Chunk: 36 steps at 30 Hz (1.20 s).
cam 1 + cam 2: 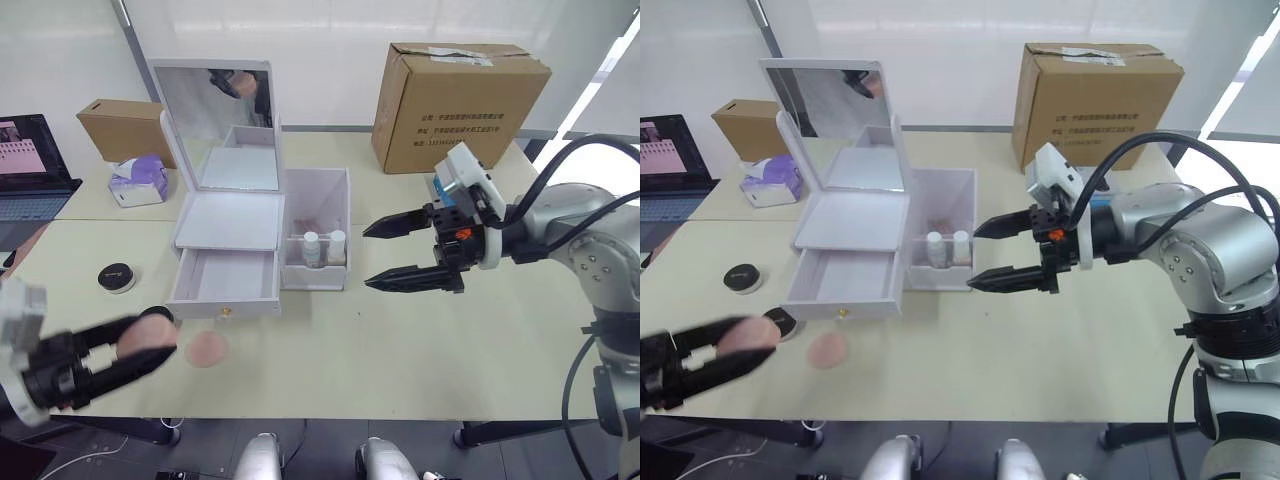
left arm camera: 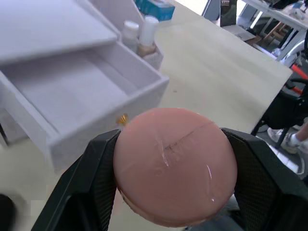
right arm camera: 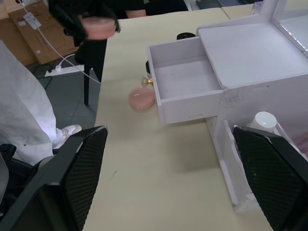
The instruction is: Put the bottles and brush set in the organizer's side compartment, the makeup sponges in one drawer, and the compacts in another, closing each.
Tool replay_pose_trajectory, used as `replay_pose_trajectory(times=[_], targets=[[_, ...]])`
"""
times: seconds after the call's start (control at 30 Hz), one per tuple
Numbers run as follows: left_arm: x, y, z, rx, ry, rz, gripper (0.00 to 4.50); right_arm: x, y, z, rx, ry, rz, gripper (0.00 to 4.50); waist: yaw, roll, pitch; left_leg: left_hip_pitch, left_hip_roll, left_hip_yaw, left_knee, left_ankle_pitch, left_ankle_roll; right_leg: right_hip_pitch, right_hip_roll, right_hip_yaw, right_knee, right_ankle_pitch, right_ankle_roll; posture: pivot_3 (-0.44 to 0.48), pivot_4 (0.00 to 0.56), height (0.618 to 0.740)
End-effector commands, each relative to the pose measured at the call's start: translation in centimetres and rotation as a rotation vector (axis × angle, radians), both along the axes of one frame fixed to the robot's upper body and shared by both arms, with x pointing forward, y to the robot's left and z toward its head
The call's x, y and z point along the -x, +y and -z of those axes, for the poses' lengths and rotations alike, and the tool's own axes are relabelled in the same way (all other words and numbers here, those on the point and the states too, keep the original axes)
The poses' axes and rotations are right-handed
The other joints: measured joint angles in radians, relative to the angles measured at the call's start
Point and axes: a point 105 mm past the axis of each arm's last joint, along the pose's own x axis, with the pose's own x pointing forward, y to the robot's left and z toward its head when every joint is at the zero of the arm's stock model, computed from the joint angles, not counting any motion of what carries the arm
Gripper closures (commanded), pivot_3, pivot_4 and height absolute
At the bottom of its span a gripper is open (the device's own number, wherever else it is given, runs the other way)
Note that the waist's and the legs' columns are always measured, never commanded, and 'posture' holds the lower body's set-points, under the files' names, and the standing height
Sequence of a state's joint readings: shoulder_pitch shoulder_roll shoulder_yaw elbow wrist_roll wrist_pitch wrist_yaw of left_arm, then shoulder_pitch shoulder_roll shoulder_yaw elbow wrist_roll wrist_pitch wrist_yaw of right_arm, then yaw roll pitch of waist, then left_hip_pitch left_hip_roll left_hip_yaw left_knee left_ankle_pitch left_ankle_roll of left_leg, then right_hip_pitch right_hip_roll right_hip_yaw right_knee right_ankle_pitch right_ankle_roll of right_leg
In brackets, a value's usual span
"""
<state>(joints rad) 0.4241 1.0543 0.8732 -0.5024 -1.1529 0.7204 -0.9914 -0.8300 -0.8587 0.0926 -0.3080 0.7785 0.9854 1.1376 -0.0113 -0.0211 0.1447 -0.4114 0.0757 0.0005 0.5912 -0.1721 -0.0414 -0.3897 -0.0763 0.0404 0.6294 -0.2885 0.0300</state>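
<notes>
Sponge (image 2: 174, 166) clamped in left hand (image 1: 120, 358), near open lower drawer (image 1: 224, 278); second sponge (image 1: 208, 349) on surface (image 1: 400, 340). Right hand (image 1: 400, 252) spread, empty, beside bottles (image 1: 323, 247). Cardboard box (image 1: 455, 95) print unreadable.

The table (image 1: 420, 340) is pale yellow. On it sits the white organizer (image 1: 235, 235) with one drawer open. One pink sponge (image 1: 208, 349) lies near it. A black compact (image 1: 117, 277) is left. Two cardboard boxes (image 1: 455, 95) and tissues (image 1: 137, 180) sit far back.
</notes>
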Motion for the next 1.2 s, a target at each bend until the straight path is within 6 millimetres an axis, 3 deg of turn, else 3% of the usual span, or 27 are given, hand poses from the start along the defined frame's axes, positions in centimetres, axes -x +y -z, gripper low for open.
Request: replay_pose_trajectory(times=[0.03,0.23,0.63,1.2], targets=[[-1.8,-0.6,-1.3,-0.035,-0.030,0.056,1.56,0.8,-0.2,-1.2,-0.035,-0.036,0.004,0.00,0.000,-0.001,0.000,0.000,0.000,0.001,0.000,0.000,0.000,0.000,0.000,0.001,0.000,0.000,0.000,0.000,0.150,0.740],[-5.4,-1.5,-2.6,-0.107,-0.070,0.164,1.56,2.1,-0.8,-1.1,-0.050,-0.008,0.039,0.00,-0.002,-0.002,0.001,0.003,0.001,0.000,-0.001,0.001,0.001,0.001,0.005,0.003,0.001,0.001,0.002,0.000,0.150,0.740],[-10.5,-1.4,-0.3,-0.186,-0.090,0.205,1.56,3.1,-1.6,-0.4,-0.067,-0.013,0.163,0.00,-0.005,-0.003,0.001,0.004,0.006,0.000,-0.001,0.005,0.008,0.000,0.019,0.019,0.002,0.005,0.003,0.000,0.150,0.740],[-10.4,0.7,2.7,-0.310,-0.068,0.159,1.56,3.1,-2.0,-0.6,-0.074,-0.026,0.183,0.00,-0.004,-0.004,0.000,0.005,0.006,0.003,-0.001,0.005,0.008,-0.001,0.020,0.026,0.002,0.006,0.002,0.000,0.150,0.740]])
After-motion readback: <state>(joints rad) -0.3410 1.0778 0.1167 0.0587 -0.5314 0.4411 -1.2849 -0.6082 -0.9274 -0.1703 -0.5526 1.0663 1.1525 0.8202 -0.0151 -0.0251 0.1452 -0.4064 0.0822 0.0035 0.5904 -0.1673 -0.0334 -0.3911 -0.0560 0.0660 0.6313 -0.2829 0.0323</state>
